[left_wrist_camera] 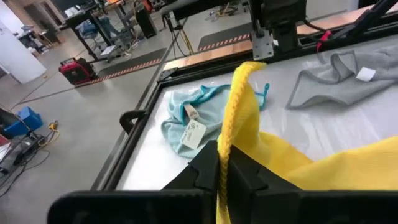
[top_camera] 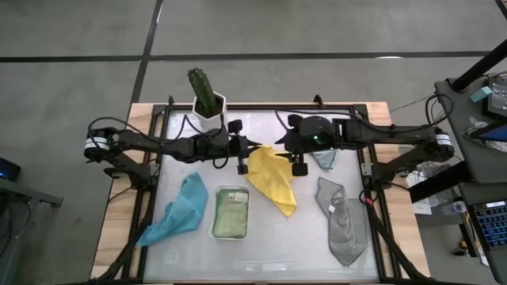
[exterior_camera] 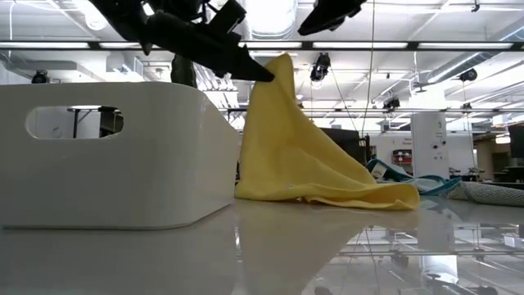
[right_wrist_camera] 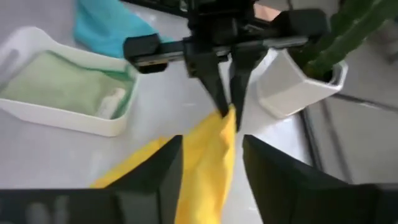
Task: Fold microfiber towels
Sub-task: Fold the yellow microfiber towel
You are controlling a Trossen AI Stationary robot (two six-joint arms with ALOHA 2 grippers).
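Pale green towel (top_camera: 230, 222) folded inside the white tray (top_camera: 230, 191), mid-table. Cactus (top_camera: 204, 90) upright in its white pot (top_camera: 209, 120). Left gripper (top_camera: 245, 153) pinched shut on the yellow towel (top_camera: 273, 179), corner lifted. Right gripper (right_wrist_camera: 208, 163) spread open near that cloth, not gripping.

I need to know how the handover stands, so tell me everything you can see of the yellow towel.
The yellow towel is a soft, plain microfiber cloth, crumpled rather than folded. One corner is lifted and pinched in the shut left gripper; the rest drapes down onto the glossy white table, between the white tray and the grey towel. The right gripper is near the raised part with its fingers open.
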